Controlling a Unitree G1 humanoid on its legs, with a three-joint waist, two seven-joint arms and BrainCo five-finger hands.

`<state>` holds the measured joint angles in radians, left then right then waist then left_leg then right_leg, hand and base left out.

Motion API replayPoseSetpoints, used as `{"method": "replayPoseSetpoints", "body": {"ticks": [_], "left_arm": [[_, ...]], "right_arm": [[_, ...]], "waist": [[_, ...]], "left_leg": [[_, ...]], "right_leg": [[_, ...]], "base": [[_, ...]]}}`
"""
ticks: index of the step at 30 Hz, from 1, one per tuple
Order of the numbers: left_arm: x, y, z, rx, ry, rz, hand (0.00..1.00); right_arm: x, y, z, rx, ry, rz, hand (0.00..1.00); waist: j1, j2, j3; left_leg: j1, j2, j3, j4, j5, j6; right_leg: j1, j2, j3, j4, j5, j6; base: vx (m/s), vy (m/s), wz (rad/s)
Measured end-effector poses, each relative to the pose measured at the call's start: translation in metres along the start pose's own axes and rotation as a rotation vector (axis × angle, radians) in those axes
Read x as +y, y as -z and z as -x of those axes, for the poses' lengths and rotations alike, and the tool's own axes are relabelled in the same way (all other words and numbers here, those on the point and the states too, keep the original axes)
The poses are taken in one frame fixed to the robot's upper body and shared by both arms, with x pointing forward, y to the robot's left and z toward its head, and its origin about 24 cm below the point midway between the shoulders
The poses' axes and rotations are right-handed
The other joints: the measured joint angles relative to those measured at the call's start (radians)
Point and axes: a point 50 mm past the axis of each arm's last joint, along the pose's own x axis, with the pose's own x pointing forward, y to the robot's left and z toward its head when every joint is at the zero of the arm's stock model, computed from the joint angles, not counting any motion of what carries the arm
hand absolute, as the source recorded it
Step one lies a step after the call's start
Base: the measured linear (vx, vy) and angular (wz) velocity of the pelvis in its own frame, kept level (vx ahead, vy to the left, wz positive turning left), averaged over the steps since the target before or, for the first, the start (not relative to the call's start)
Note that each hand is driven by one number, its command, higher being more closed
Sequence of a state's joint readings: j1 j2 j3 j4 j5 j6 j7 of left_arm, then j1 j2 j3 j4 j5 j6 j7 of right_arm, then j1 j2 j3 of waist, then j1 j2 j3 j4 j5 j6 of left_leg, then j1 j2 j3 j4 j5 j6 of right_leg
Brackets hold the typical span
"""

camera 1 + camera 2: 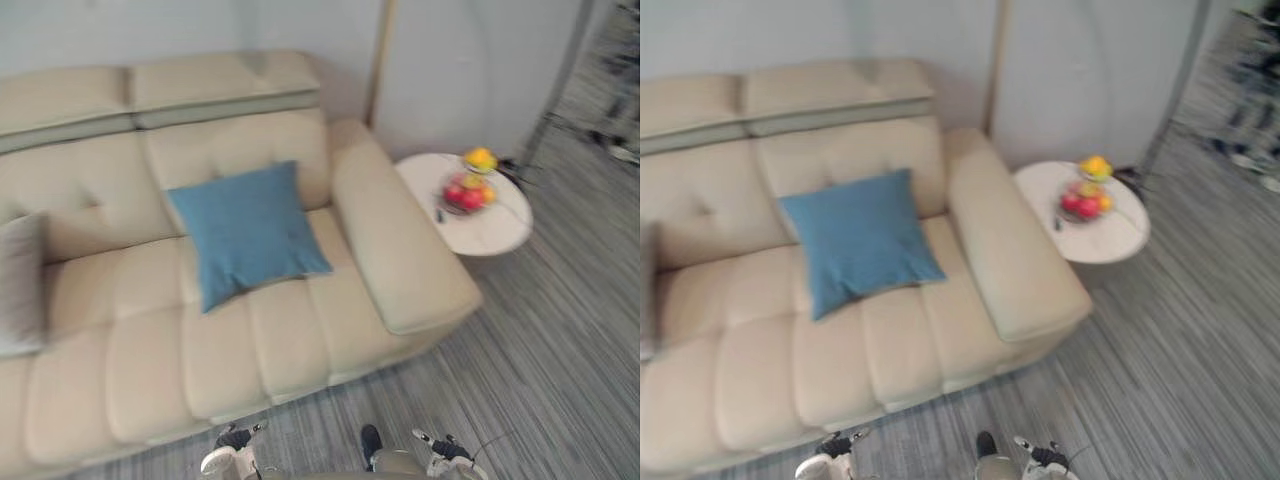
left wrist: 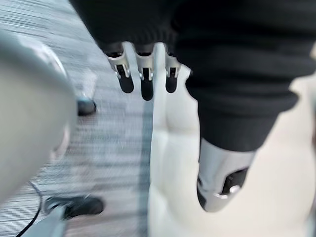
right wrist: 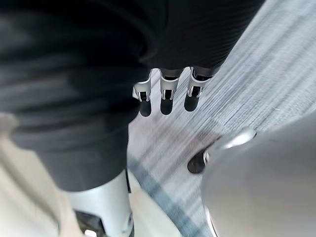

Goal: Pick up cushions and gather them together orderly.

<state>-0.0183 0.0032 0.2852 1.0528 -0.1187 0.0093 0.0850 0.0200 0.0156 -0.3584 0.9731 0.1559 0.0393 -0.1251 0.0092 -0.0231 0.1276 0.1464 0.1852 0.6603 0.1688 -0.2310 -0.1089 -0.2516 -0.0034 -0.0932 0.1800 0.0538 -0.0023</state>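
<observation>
No text, label, number or sign can be read. The blue cushion (image 1: 248, 232), the beige sofa (image 1: 400, 260) and the round side table (image 1: 495, 232) at two o'clock from the cushion all show plain, unmarked surfaces.

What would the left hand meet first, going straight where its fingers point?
Probably the grey floor just before the sofa; depth is unclear, so the left hand might brush the sofa instead.
</observation>
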Motion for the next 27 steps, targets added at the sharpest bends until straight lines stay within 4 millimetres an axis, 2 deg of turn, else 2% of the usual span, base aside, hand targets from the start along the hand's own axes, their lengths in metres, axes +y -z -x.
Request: {"method": "replayPoseSetpoints", "body": {"ticks": [1,2,3,4,5,6,7,8,9,10,11,12,13,14,15,17,18,20,21,22,23,24,25,26,27], "left_arm": [[-0.004,-0.004,-0.001,-0.012,0.009,-0.001,0.0],[-0.005,-0.004,-0.001,-0.013,0.014,-0.004,0.0],[-0.009,-0.003,0.0,-0.013,0.028,-0.024,0.0],[-0.01,-0.002,0.0,-0.009,0.032,-0.03,0.0],[-0.011,-0.002,0.0,-0.007,0.035,-0.029,0.0],[-0.011,0.001,0.001,0.001,0.035,-0.027,0.0],[-0.013,0.002,0.001,0.004,0.041,-0.035,0.0],[-0.014,0.001,0.001,0.001,0.046,-0.042,0.0],[-0.014,0.003,0.001,0.007,0.047,-0.057,0.0],[-0.014,0.003,0.001,0.013,0.051,-0.053,0.0],[-0.016,0.002,0.001,0.009,0.052,-0.044,0.0],[-0.015,0.0,0.0,0.006,0.047,-0.02,0.0],[-0.016,-0.001,0.001,-0.003,0.05,-0.015,0.0],[-0.015,-0.001,0.001,-0.009,0.051,-0.015,0.0],[-0.016,-0.004,0.001,-0.026,0.057,-0.015,0.0],[-0.017,-0.007,0.002,-0.042,0.069,-0.011,0.0],[-0.017,-0.007,0.002,-0.047,0.071,-0.009,0.0],[-0.019,-0.01,0.002,-0.063,0.076,0.001,0.0],[-0.02,-0.011,0.002,-0.068,0.078,0.002,0.0],[-0.022,-0.012,0.002,-0.072,0.082,0.004,0.0],[-0.022,-0.012,0.002,-0.075,0.083,0.004,0.0],[-0.021,-0.012,0.002,-0.075,0.081,0.004,0.0],[-0.018,-0.012,0.002,-0.075,0.075,0.003,0.0],[-0.015,-0.014,0.002,-0.082,0.066,-0.001,0.0],[-0.014,-0.015,0.002,-0.082,0.065,-0.001,0.0]], "right_arm": [[0.0,0.004,0.001,0.013,0.004,-0.002,0.0],[-0.001,0.005,0.001,0.012,0.006,-0.002,0.0],[-0.005,0.008,0.002,0.017,0.016,-0.001,0.0],[-0.008,0.011,0.002,0.028,0.027,0.003,0.0],[-0.008,0.011,0.002,0.027,0.026,0.009,0.0],[-0.009,0.007,0.001,0.013,0.03,0.019,0.0],[-0.013,0.003,0.0,0.007,0.038,0.027,0.0],[-0.013,0.004,0.0,0.01,0.037,0.027,0.0],[-0.013,0.006,0.0,0.019,0.037,0.025,0.0],[-0.01,0.005,-0.001,0.019,0.033,0.015,0.0],[-0.01,0.004,-0.001,0.019,0.034,0.017,0.0],[-0.011,0.002,-0.001,0.014,0.036,0.019,0.0],[-0.01,0.001,-0.001,0.011,0.034,0.021,0.0],[-0.009,0.0,-0.001,0.009,0.03,0.023,0.0],[-0.008,0.001,-0.002,0.013,0.028,0.023,0.0],[-0.006,0.001,-0.001,0.016,0.022,0.029,0.0],[-0.006,0.002,-0.001,0.019,0.022,0.033,0.0],[-0.007,0.004,-0.001,0.026,0.022,0.044,0.0],[-0.007,0.004,-0.001,0.025,0.021,0.048,0.0],[-0.008,0.005,-0.001,0.03,0.023,0.049,0.0],[-0.009,0.008,0.0,0.036,0.024,0.052,0.0],[-0.009,0.009,0.0,0.038,0.023,0.055,0.0],[-0.011,0.012,0.001,0.043,0.028,0.054,0.0],[-0.013,0.019,0.003,0.059,0.027,0.053,0.0],[-0.011,0.02,0.003,0.059,0.02,0.054,0.0]], "waist": [[-0.006,-0.012,0.001],[-0.008,-0.012,0.001],[-0.011,-0.013,0.001],[-0.012,-0.021,-0.002],[-0.014,-0.015,-0.001],[-0.014,0.013,0.006],[-0.012,0.016,0.009],[-0.016,0.014,0.009],[-0.016,0.013,0.008],[-0.024,0.022,0.021],[-0.024,0.027,0.028],[-0.015,0.035,0.04],[-0.006,0.032,0.048],[-0.006,0.033,0.048],[-0.005,0.029,0.048],[0.003,0.022,0.05],[0.004,0.021,0.05],[0.013,0.026,0.048],[0.017,0.026,0.048],[0.023,0.021,0.042],[0.032,0.021,0.036],[0.032,0.021,0.035],[0.034,0.012,0.023],[0.035,-0.019,0.011],[0.042,-0.022,0.007]], "left_leg": [[0.022,-0.003,0.057,0.012,-0.001,-0.001],[0.031,-0.002,0.074,0.019,-0.001,-0.001],[0.054,-0.001,0.114,0.046,-0.004,0.001],[0.067,0.01,0.154,0.083,-0.015,0.0],[0.071,0.017,0.159,0.093,-0.021,-0.003],[0.089,0.037,0.191,0.099,-0.024,-0.008],[0.093,0.065,0.216,0.15,-0.02,-0.012],[0.081,0.081,0.213,0.191,-0.02,-0.012],[0.056,0.124,0.2,0.288,-0.014,-0.012],[0.001,0.225,0.135,0.514,0.028,0.031],[-0.017,0.249,0.107,0.573,0.05,0.061],[-0.055,0.278,0.019,0.702,0.045,0.104],[-0.091,0.252,-0.06,0.755,0.013,0.075],[-0.135,0.204,-0.14,0.762,-0.017,0.039],[-0.203,0.108,-0.253,0.702,-0.051,0.015],[-0.262,0.008,-0.362,0.517,-0.076,0.038],[-0.279,-0.01,-0.394,0.478,-0.076,0.037],[-0.342,-0.081,-0.598,0.328,-0.067,0.028],[-0.35,-0.091,-0.631,0.309,-0.063,0.025],[-0.37,-0.109,-0.698,0.27,-0.032,0.052],[-0.381,-0.103,-0.686,0.262,-0.014,0.08],[-0.38,-0.102,-0.676,0.259,-0.013,0.081],[-0.348,-0.103,-0.645,0.231,0.027,0.076],[-0.301,-0.102,-0.559,0.193,0.032,0.055],[-0.292,-0.1,-0.534,0.184,0.029,0.06]], "right_leg": [[0.002,-0.059,-0.214,0.093,-0.1,-0.038],[0.005,-0.08,-0.268,0.119,-0.12,-0.049],[0.01,-0.141,-0.404,0.186,-0.156,-0.08],[0.016,-0.148,-0.461,0.206,-0.174,-0.114],[0.02,-0.137,-0.46,0.201,-0.176,-0.114],[0.025,-0.079,-0.41,0.164,-0.19,-0.091],[0.016,-0.058,-0.398,0.165,-0.219,-0.099],[0.013,-0.053,-0.396,0.167,-0.221,-0.1],[0.011,-0.034,-0.377,0.166,-0.226,-0.109],[0.031,0.013,-0.333,0.161,-0.228,-0.119],[0.043,0.028,-0.314,0.16,-0.225,-0.133],[0.074,0.062,-0.258,0.157,-0.231,-0.153],[0.097,0.086,-0.204,0.146,-0.234,-0.151],[0.115,0.104,-0.159,0.125,-0.231,-0.146],[0.142,0.122,-0.09,0.074,-0.221,-0.129],[0.187,0.13,-0.023,0.015,-0.207,-0.107],[0.191,0.135,-0.005,0.012,-0.202,-0.098],[0.213,0.183,0.126,0.005,-0.201,-0.098],[0.216,0.188,0.141,0.004,-0.203,-0.1],[0.22,0.198,0.176,0.006,-0.211,-0.11],[0.223,0.21,0.212,0.032,-0.236,-0.111],[0.226,0.213,0.225,0.045,-0.25,-0.107],[0.217,0.215,0.26,0.121,-0.321,-0.063],[0.172,0.155,0.206,0.21,-0.413,0.006],[0.157,0.132,0.178,0.242,-0.422,0.035]], "base": [[0.0,-0.074,-1.01],[0.01,-0.097,-1.19],[0.05,-0.167,-1.15],[0.05,-0.146,-1.13],[0.06,-0.162,-1.13],[0.07,-0.105,-1.06],[0.11,-0.176,-1.08],[0.11,-0.168,-0.89],[0.15,-0.27,-0.86],[0.14,-0.244,-0.84],[0.15,-0.248,-1.1],[0.09,-0.113,-1.22],[0.11,-0.096,-1.56],[0.12,-0.052,-1.82],[0.14,-0.019,-1.82],[0.17,0.042,-1.77],[0.2,0.059,-1.6],[0.23,0.069,-1.55],[0.26,0.08,-1.53],[0.27,0.089,-1.43],[0.28,0.1,-1.34],[0.34,0.121,-1.21],[0.45,0.159,-1.24],[0.38,0.13,-1.32],[0.44,0.197,-1.8]]}}
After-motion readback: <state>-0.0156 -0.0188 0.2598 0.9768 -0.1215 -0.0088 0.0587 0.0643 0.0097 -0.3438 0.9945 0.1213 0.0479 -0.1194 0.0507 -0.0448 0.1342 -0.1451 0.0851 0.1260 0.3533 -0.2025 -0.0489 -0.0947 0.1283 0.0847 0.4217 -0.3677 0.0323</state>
